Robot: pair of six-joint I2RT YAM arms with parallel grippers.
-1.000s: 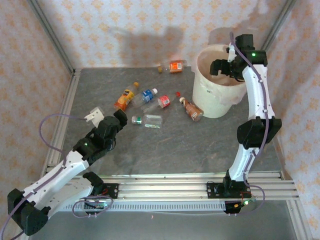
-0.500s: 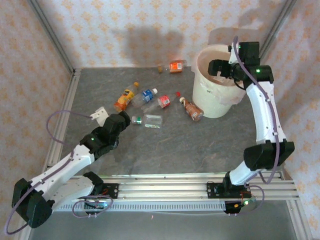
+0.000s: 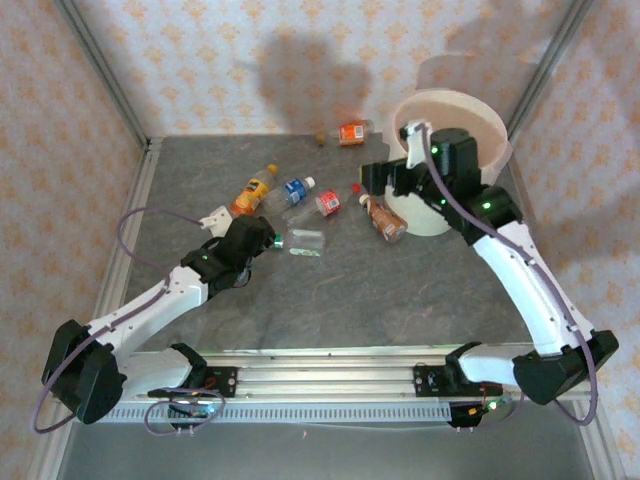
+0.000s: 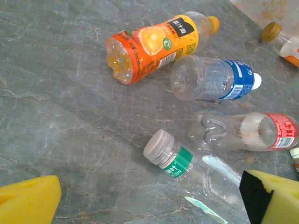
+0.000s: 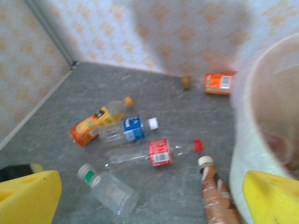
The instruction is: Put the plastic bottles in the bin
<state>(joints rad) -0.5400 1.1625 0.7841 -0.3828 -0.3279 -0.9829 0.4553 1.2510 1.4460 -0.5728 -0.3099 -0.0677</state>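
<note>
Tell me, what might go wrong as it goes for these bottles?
1. The green-label bottle just ahead of the open left fingers is round and slick; it might roll or squirt out, knocking the red-label bottle close beside it.
2. The brown bottle lies close by the bin; the open right fingers might bump the bin's wall reaching for it.

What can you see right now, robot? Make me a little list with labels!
bottles on the table: six in view, all lying down
left gripper: open, holding nothing
closest to left gripper: green-label bottle
right gripper: open, holding nothing, by the bin
bottle next to the bin: brown bottle
farthest back: orange-label bottle near the wall
</note>
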